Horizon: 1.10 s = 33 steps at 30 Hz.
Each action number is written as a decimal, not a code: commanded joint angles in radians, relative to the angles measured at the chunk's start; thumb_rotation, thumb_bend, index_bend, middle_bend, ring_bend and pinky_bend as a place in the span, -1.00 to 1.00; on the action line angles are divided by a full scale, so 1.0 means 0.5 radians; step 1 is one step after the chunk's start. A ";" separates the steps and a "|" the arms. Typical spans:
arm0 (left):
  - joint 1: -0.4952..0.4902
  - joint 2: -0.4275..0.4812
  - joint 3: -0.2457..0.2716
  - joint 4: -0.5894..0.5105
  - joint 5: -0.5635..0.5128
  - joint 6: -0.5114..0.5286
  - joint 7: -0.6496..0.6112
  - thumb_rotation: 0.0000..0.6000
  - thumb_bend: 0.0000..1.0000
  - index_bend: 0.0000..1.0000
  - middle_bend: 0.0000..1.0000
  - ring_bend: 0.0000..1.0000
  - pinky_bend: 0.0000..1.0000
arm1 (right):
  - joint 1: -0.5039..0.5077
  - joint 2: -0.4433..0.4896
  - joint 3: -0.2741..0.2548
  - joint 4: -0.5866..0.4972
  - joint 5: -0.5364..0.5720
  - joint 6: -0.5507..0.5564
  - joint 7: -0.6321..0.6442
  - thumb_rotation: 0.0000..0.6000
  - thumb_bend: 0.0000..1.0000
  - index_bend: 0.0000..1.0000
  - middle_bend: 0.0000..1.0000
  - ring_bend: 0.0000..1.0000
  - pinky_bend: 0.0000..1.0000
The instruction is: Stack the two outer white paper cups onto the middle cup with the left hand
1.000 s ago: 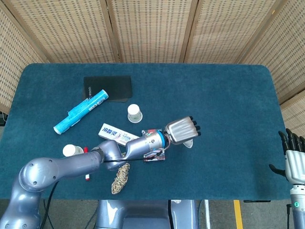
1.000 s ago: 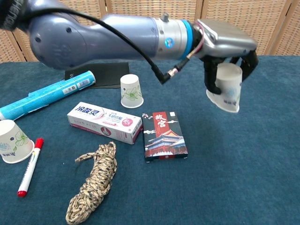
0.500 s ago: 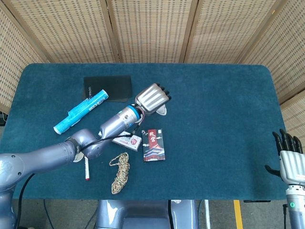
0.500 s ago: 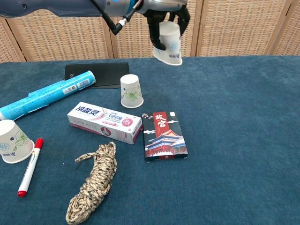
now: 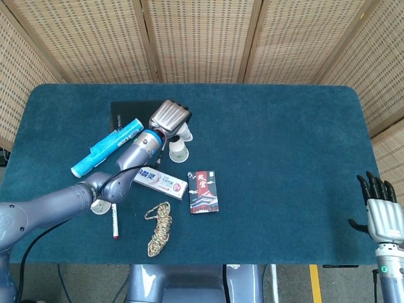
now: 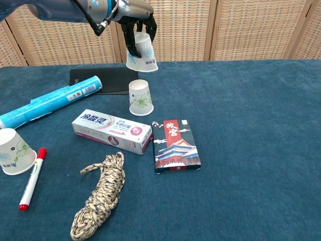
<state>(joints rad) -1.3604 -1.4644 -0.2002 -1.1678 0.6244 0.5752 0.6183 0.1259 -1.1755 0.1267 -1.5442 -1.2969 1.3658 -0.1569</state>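
My left hand [image 5: 170, 117] [image 6: 134, 17] grips an upturned white paper cup [image 6: 141, 52] [image 5: 185, 133] in the air, tilted, just above the middle cup [image 6: 140, 98] [image 5: 178, 151]. That middle cup stands upside down on the blue table, a green leaf print on its side. A third white cup [image 6: 13, 151] [image 5: 99, 206] sits upside down at the left front, partly hidden by my left arm in the head view. My right hand [image 5: 378, 211] hangs off the table's right front corner, fingers apart, holding nothing.
A toothpaste box [image 6: 111, 131], a card box [image 6: 175, 145], a coiled rope [image 6: 100, 195] and a red marker [image 6: 32, 177] lie in front of the middle cup. A blue tube [image 6: 47, 101] and a black pad [image 6: 108, 79] lie behind and to the left.
My left hand carried the held cup from the right of the table, up and leftward, until it hangs just over the middle cup. The right hand sank slightly.
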 commanded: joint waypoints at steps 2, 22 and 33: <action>-0.064 0.070 0.116 -0.087 -0.208 -0.011 0.085 1.00 -0.49 -0.07 -0.32 -0.31 -0.35 | -0.001 -0.001 0.000 -0.001 0.000 0.004 -0.001 1.00 -1.00 -1.00 -1.00 -1.00 -1.00; -0.107 -0.001 0.231 -0.068 -0.228 0.040 -0.025 1.00 -0.52 -0.08 -0.33 -0.33 -0.41 | 0.002 -0.003 -0.009 -0.006 0.000 -0.001 -0.004 1.00 -1.00 -1.00 -1.00 -1.00 -1.00; -0.145 -0.054 0.294 0.024 -0.294 -0.076 -0.070 1.00 -0.94 -0.68 -0.84 -0.87 -0.69 | 0.006 -0.004 -0.005 0.004 0.009 -0.008 0.007 1.00 -1.00 -1.00 -1.00 -1.00 -1.00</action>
<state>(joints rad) -1.4291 -1.4914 -0.0566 -1.1550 0.4815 0.5403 0.5840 0.1290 -1.1774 0.1242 -1.5423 -1.2924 1.3618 -0.1532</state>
